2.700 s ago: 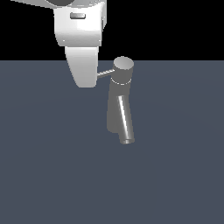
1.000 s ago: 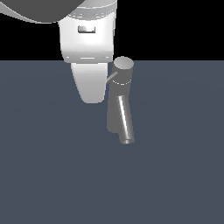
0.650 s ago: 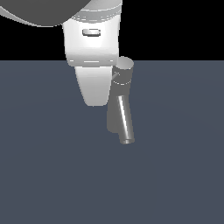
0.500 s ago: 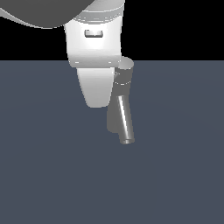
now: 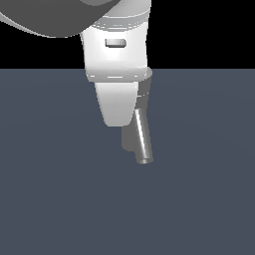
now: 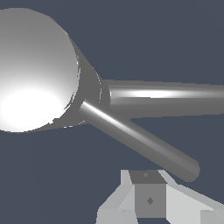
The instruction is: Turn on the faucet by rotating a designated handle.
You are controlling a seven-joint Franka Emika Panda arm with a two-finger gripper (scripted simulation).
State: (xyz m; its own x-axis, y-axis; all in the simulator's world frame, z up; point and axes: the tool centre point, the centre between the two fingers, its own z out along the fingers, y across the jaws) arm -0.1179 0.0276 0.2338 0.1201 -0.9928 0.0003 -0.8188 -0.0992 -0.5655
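A: Nearest the wrist camera, one of the fingers sits just short of the handle's free end, not touching.
B: Open or closed?
A: I cannot tell; only that one shows.
B: And the faucet?
A: It stands on the dark tabletop, spout slanting down. In the exterior view the white gripper covers its cap and column.

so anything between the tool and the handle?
Nothing. In the wrist view only bare dark floor separates the tool from the handle; they aren't touching. The exterior view hides that gap.
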